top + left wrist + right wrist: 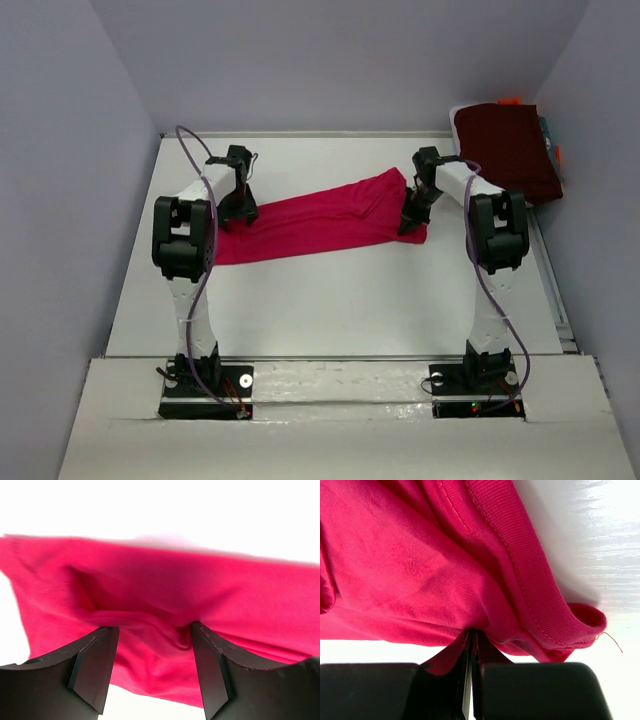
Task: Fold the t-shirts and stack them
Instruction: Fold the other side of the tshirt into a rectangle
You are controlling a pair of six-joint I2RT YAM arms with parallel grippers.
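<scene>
One pink t-shirt (320, 217) pinched in right hand (411, 223), maroon t-shirt (506, 150) folded, far right

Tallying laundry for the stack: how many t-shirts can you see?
2. A pink t-shirt lies stretched across the table; a dark maroon t-shirt sits folded at the far right corner. More may be hidden beneath it.

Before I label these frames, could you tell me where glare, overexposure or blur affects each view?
Top external: evenly lit and sharp, pink t-shirt and maroon t-shirt both clear. Left wrist: table blown out to pure white, the shirt's far edge blurred. Right wrist: glare streaks on the table upper right, seam stitching crisp.
</scene>
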